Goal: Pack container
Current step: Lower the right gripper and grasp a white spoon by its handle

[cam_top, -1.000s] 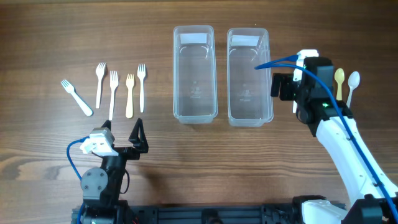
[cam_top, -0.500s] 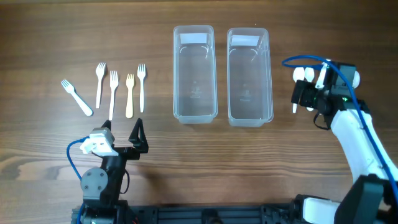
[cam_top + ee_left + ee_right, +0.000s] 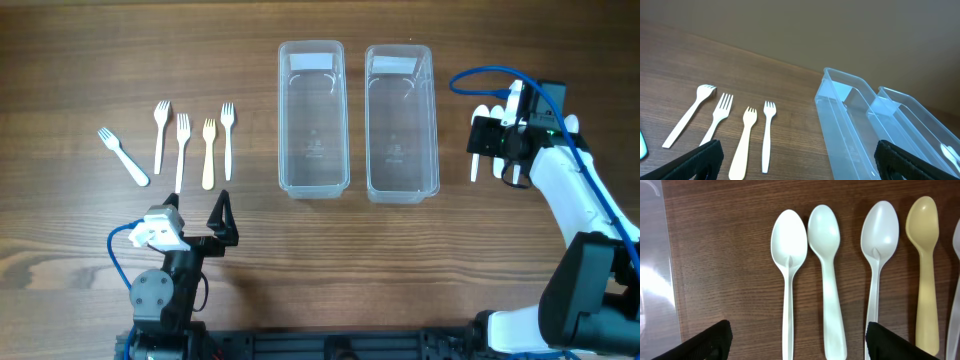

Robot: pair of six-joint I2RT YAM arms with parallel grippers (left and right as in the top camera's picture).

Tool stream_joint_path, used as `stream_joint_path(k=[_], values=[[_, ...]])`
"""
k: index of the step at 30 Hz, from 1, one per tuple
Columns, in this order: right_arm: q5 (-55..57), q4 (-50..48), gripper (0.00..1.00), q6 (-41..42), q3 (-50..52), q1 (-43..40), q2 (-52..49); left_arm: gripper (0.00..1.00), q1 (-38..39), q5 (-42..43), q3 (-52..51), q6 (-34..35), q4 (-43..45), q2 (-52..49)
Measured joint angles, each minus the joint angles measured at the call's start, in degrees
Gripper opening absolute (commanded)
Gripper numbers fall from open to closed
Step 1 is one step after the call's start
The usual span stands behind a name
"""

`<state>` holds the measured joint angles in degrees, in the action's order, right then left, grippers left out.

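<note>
The right pincer (image 3: 797, 341) hangs wide open over the spoons (image 3: 826, 270), which lie close together on the bench (image 3: 715, 255) beside the empty tubs (image 3: 282, 110). Closing here may catch two handles, or skid one away. The left pincer (image 3: 800, 162) is open, idle near the forks (image 3: 746, 145).

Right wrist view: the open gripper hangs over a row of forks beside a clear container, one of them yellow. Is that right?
No. The right wrist view shows spoons, not forks. The rest holds: the open right gripper hangs over them beside the clear container, and one yellow spoon lies among them.
</note>
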<state>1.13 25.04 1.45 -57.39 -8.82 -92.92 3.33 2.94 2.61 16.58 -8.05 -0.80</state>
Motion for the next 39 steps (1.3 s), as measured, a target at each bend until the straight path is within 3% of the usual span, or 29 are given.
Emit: stream_joint_path(k=[3, 19, 27, 37, 39], values=[[0.24, -0.22, 0.71, 0.81, -0.11, -0.02, -0.59, 1.0, 0.0, 0.0, 0.0, 0.0, 0.0, 0.0], [1.73, -3.63, 0.64, 3.89, -0.15, 0.0, -9.53, 1.0, 0.0, 0.0, 0.0, 0.0, 0.0, 0.0], [2.84, -6.29, 0.51, 4.72, -0.17, 2.32, -9.64, 1.0, 0.0, 0.0, 0.0, 0.0, 0.0, 0.0], [4.46, -7.85, 0.49, 8.39, -0.22, 4.17, -13.6, 1.0, 0.0, 0.0, 0.0, 0.0, 0.0, 0.0], [4.72, -8.5, 0.42, 8.68, -0.87, 4.2, -14.32, 1.0, 0.0, 0.0, 0.0, 0.0, 0.0, 0.0]])
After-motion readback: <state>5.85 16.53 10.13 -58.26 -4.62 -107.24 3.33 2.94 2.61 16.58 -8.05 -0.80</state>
